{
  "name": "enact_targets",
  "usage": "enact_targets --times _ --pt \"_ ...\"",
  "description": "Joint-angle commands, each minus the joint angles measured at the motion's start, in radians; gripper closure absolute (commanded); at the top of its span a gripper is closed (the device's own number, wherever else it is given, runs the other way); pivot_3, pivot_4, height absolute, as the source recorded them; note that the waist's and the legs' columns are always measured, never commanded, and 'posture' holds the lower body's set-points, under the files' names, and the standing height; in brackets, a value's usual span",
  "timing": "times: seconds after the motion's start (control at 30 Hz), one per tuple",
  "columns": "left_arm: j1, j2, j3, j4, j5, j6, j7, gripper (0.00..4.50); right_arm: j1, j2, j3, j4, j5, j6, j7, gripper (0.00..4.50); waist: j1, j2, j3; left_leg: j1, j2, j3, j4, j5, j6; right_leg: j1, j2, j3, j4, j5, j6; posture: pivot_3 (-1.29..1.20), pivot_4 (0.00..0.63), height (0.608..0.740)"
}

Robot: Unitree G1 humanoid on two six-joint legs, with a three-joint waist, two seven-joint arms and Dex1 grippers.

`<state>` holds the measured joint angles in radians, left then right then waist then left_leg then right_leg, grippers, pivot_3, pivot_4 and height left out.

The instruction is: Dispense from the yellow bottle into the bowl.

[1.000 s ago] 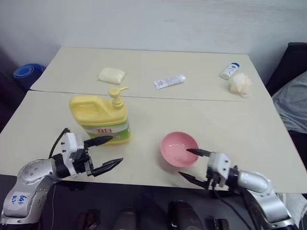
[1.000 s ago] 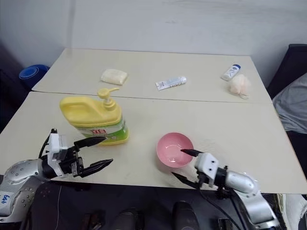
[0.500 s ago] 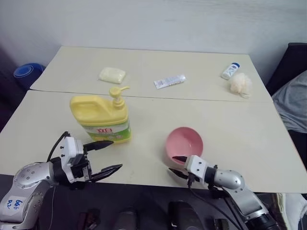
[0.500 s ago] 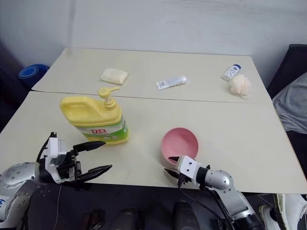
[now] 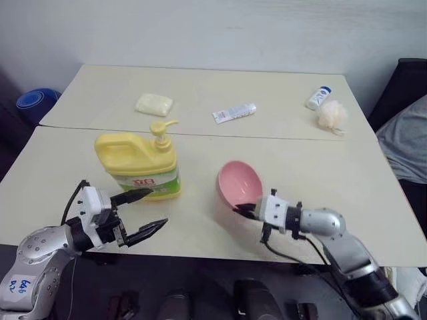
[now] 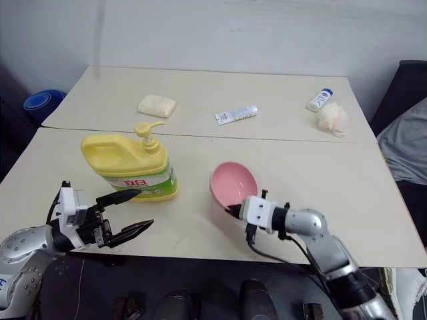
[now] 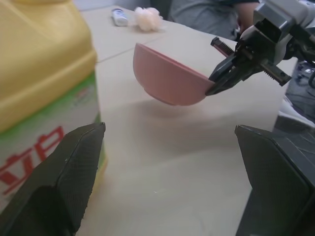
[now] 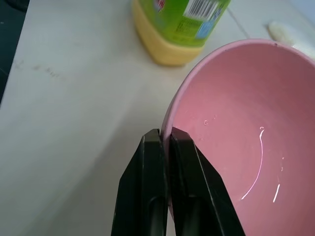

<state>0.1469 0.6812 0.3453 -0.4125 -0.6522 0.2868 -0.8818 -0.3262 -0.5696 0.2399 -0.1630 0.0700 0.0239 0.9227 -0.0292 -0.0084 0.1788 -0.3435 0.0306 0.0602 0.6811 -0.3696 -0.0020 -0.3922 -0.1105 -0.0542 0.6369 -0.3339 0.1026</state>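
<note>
Right gripper (image 6: 233, 210) clamped on the near rim of the small round pink plastic bowl (image 6: 233, 183), one black finger inside, one outside. Bowl lifted clear of the cream tabletop (image 6: 347, 193) and tilted, shadow showing underneath in the left wrist view, open side turned up and toward the right gripper. Large squat yellow plastic jug (image 6: 130, 165) with pump spout and green-and-white label standing upright on the table, just left of the bowl, apart from it. Left gripper (image 5: 141, 212) spread wide and empty, hovering close in front of the jug's label; upper fingertip perhaps brushing the label, hard to tell from here. On the far table: pale yellow soap-like block (image 6: 157, 105), white tube (image 6: 235, 115), small white bottle with blue cap (image 6: 319, 100) beside a pale mesh puff (image 6: 332, 117)
</note>
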Motion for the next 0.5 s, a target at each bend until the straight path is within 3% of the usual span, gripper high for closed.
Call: enact_targets --times 0.03,0.3,0.47,0.5 --pt "-0.021 0.006 0.038 -0.037 -0.036 0.009 0.015 0.0 -0.048 -0.049 0.014 -0.017 0.008 0.062 0.074 4.47 0.005 0.0 0.0 0.0 0.0 -0.001 0.0 0.0 0.0 0.0 0.0 -0.001 0.0 0.0 0.0 0.0 0.15 0.74" --pt "0.03 -0.004 0.003 -0.036 0.021 -0.031 -0.031 0.0 -0.054 -0.192 0.073 -0.002 -0.111 0.236 0.138 4.47 0.002 0.0 0.0 -0.011 -0.001 -0.007 0.001 -0.001 0.001 -0.001 -0.002 -0.012 -0.007 0.0 0.0 0.0 0.15 0.74" --pt "0.031 -0.015 -0.019 -0.024 0.04 -0.048 -0.037 0.0 -0.047 -0.132 0.066 0.015 -0.086 0.273 0.1 4.47 0.002 0.0 0.0 -0.009 -0.001 -0.007 0.002 0.0 0.0 0.0 -0.001 -0.014 -0.008 0.0 0.001 0.0 0.15 0.74" --pt "0.028 -0.016 -0.025 -0.022 0.043 -0.05 -0.037 0.0 -0.038 -0.119 0.063 0.015 -0.068 0.281 0.105 4.24 0.002 0.0 0.0 -0.009 -0.001 -0.008 0.002 0.001 0.0 0.0 -0.001 -0.014 -0.007 0.0 0.001 0.0 0.15 0.74"
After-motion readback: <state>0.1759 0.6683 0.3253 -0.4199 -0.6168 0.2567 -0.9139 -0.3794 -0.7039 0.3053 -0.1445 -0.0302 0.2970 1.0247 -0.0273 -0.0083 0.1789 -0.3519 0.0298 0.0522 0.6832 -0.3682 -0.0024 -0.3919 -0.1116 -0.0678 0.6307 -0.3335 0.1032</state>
